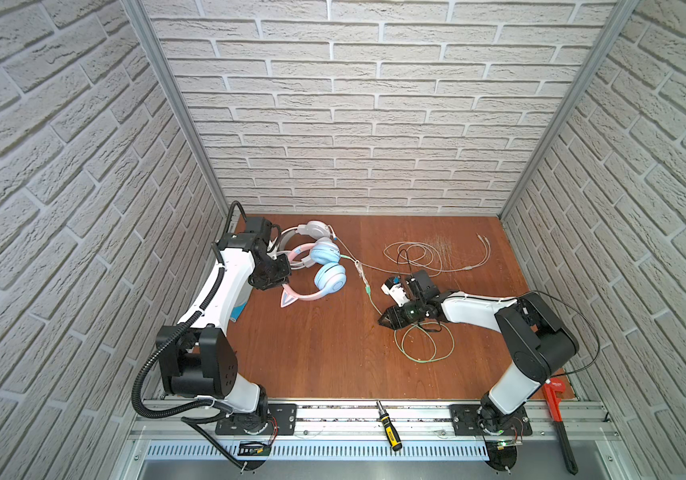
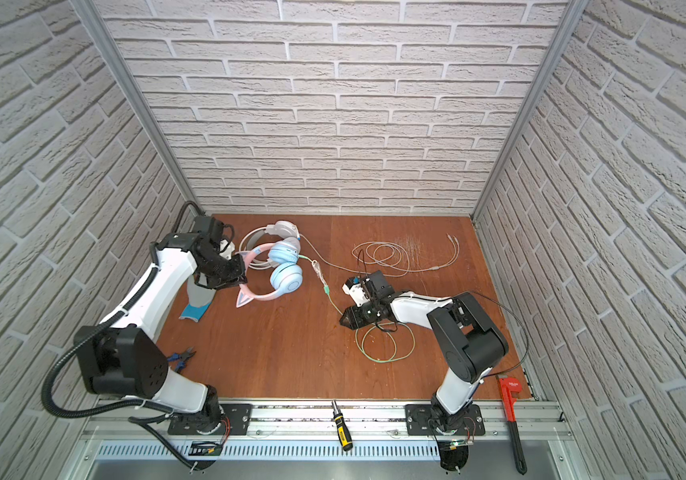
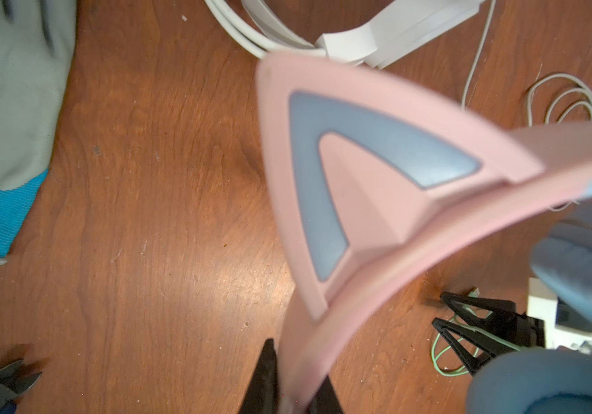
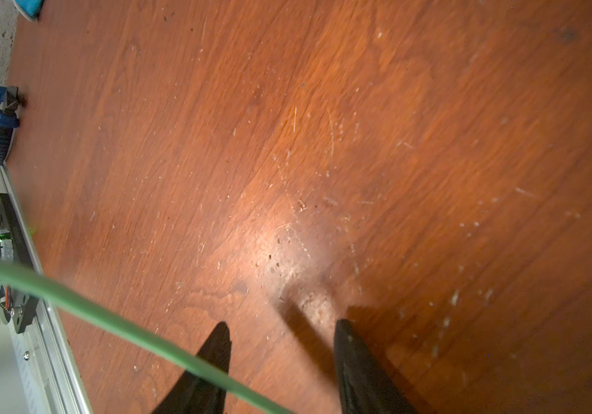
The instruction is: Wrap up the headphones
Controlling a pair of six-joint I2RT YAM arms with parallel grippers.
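The cat-ear headphones (image 1: 326, 276) are held above the wooden table (image 1: 312, 365). They are light, with padded cups on a springy pink band, which your left gripper (image 3: 296, 376) pinches beside one ear. The white headphones (image 1: 312, 230) overlap them on the far side. The cat-ear pair's green cable (image 4: 108, 320) is limp and slick. It trails from the cups to loose loops, where your right gripper (image 4: 282, 324) stands half-parted, cable across one finger, unpinched. Grasp the cable itself, gently. The white cable (image 1: 420, 262) lies beyond the cups; a glove (image 2: 197, 297) and cutters (image 2: 183, 356) sit left of the band.
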